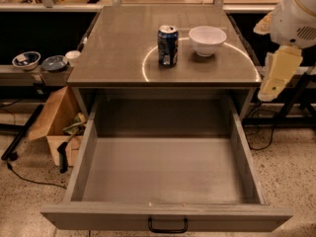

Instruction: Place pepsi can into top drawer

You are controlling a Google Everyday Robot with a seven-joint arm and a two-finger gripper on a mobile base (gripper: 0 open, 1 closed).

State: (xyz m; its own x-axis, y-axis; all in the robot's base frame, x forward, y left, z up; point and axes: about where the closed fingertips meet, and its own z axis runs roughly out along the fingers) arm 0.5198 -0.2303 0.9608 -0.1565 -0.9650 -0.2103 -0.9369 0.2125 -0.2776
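Pepsi can stands upright on the grey tabletop, approx. centre and a bit toward the near side, silver top up, label facing the near side. Just right of it, close but not touching, sits 1 white bowl, upright. A thin bright arc of light curves across the tabletop round both. Under the tabletop the top drawer is pulled well out toward the near side, its grey floor and both side walls in plain view, w/ the small black bar handle at the middle of the front panel. Gripper hangs at the far right, off the table's right edge, approx. level w/ the tabletop's near edge, pale cream, pointing down below the white arm housing; well apart from the can and touching nothing visible. It's open; it holds nothing that shows. On the left, a low shelf carries 2 small bowls and 1 white cup. Below that, 1 open cardboard box sits on the speckled floor beside the drawer's left wall, a black-handled tool leaning against it.
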